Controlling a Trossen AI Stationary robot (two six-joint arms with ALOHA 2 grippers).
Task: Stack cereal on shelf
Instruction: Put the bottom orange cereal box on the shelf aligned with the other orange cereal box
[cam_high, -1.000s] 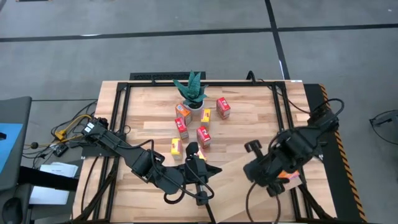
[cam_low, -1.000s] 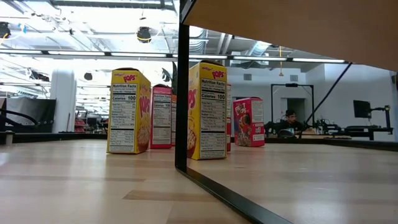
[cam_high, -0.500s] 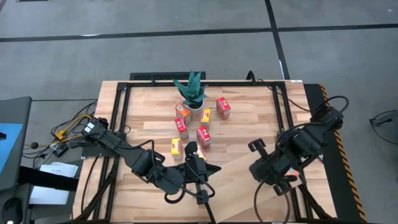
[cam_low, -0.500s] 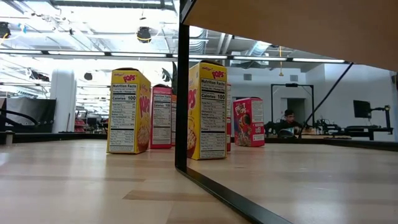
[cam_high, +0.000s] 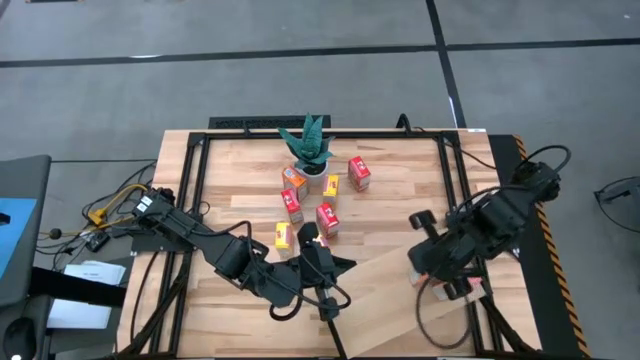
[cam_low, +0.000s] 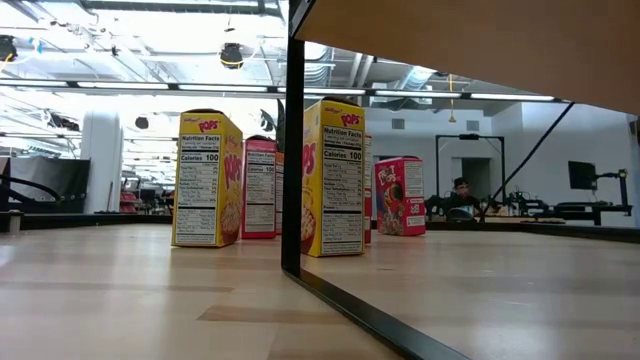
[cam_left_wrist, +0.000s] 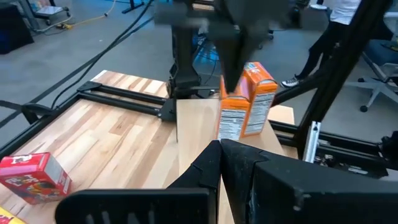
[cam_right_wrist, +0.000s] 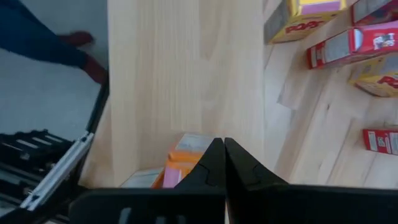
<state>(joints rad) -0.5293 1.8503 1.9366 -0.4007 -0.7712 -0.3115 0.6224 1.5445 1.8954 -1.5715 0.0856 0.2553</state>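
Pale wood shelf (cam_high: 385, 300), potted plant (cam_high: 306, 146) beside cereal (cam_high: 326, 217), both hands closed, empty.

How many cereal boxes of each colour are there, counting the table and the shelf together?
Red cereal boxes: 3
Yellow cereal boxes: 2
Orange cereal boxes: 3, two of them on the shelf
Half-hidden box by the left gripper, colour unclear: 1
Total: 9
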